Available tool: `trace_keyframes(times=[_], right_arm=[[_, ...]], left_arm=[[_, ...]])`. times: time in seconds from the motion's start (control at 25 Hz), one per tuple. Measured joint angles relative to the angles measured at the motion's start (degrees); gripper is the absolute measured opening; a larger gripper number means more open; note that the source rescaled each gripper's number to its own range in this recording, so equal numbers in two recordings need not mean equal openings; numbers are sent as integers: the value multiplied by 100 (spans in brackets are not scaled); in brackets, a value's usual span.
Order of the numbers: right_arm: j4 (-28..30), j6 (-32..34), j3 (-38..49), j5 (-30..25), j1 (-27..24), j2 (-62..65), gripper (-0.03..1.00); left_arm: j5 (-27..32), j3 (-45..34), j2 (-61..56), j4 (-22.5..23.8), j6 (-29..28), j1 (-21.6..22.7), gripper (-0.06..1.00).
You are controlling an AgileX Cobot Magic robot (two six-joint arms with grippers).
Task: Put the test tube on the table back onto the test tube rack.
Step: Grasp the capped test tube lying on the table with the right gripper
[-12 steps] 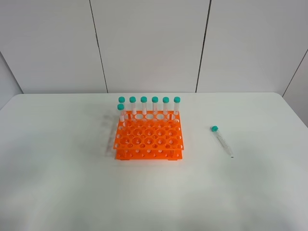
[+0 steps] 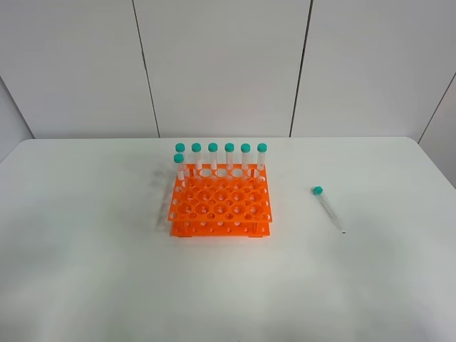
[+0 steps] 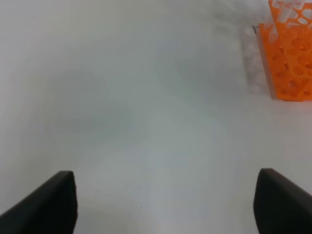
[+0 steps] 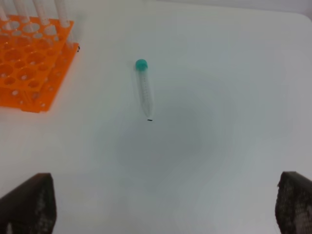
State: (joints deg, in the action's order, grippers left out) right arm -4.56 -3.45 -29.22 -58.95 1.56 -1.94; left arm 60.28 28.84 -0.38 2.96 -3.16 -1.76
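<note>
A clear test tube (image 2: 329, 208) with a teal cap lies flat on the white table (image 2: 85, 249), to the right of the orange test tube rack (image 2: 219, 206). It also shows in the right wrist view (image 4: 145, 90), ahead of my right gripper (image 4: 165, 204), which is open and empty. The rack holds several upright teal-capped tubes (image 2: 229, 155) along its back row and one (image 2: 179, 164) at its left. My left gripper (image 3: 165, 204) is open and empty over bare table, with the rack's corner (image 3: 288, 58) off to one side. Neither arm shows in the high view.
Grey wall panels (image 2: 221, 64) stand behind the table's far edge. The rack's front rows of holes (image 2: 217, 206) hold no tubes.
</note>
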Motion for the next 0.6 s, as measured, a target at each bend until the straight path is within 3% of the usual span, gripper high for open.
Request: trace_keyframes(times=[0.2, 0.6], right_arm=[[0, 6, -770, 17, 0, -1615, 100], [5, 132, -3063, -65, 0, -6288, 100]], left_arm=[[0, 0, 0, 0, 0, 0, 100], [0, 0, 0, 0, 0, 0, 100]])
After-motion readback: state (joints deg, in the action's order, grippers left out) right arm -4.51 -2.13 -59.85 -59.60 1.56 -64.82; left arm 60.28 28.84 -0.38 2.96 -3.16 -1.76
